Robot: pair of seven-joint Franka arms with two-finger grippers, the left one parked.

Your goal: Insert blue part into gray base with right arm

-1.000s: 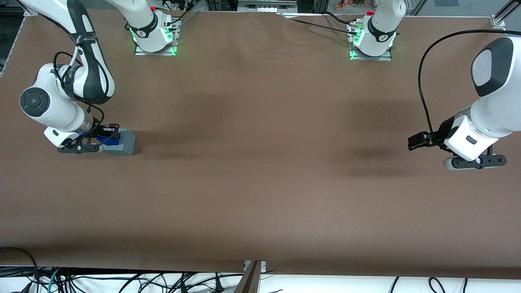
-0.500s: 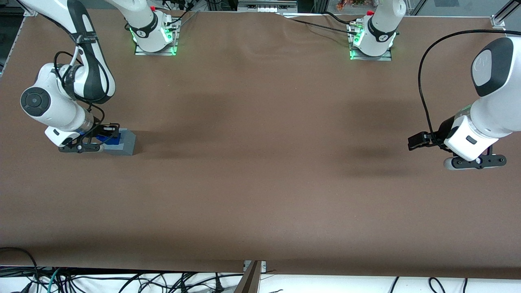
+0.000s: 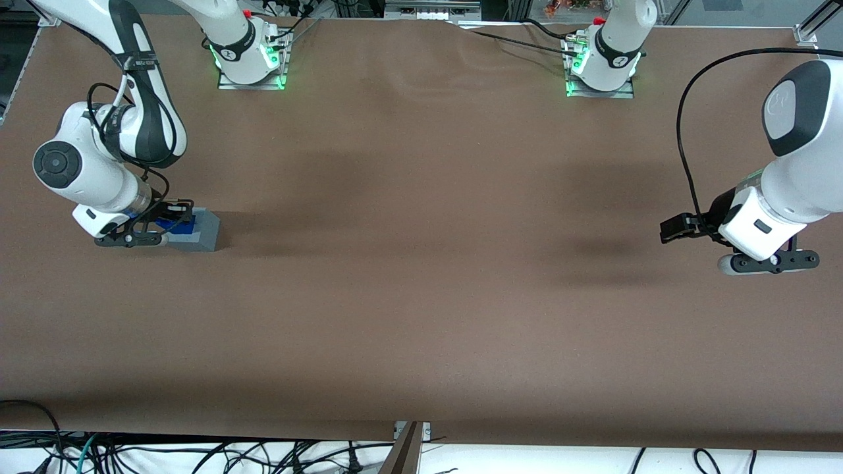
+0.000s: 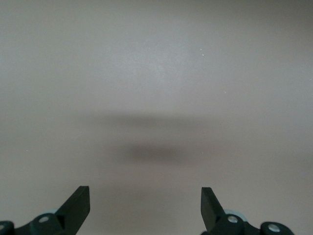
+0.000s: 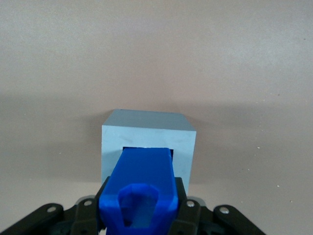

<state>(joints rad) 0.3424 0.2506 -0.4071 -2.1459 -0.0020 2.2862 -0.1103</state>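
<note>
Since the frame one second ago, the right arm's wrist has barely moved, keeping the blue part in place over the gray base; the last half second shows almost no further change. Front view: the right arm [image 3: 99,171] stands at the working arm's end of the table [image 3: 421,296], with its gripper [image 3: 155,227] low at the gray base [image 3: 201,232]. The blue part [image 3: 179,225] shows between the gripper and the base, touching the base's top face; the base's free edge lies at 3 o'clock from the part. Left wrist view: only bare table surface shows; no task item is present. Right wrist view: the gripper [image 5: 142,208] has its fingers [image 5: 188,205] closed against both flanks of the blue part [image 5: 142,181], whose leading end sits at the square recess [image 5: 146,149] of the gray base [image 5: 149,142], at 12 o'clock from the fingers. Full seating cannot be confirmed. Handling judgement: both pieces look like rigid, light plastic with smooth faces, so the part may slip or cock if pushed off-axis. Hold it on its flat flanks, as now, clear of the bumpy top, and press straight along the recess axis.
</note>
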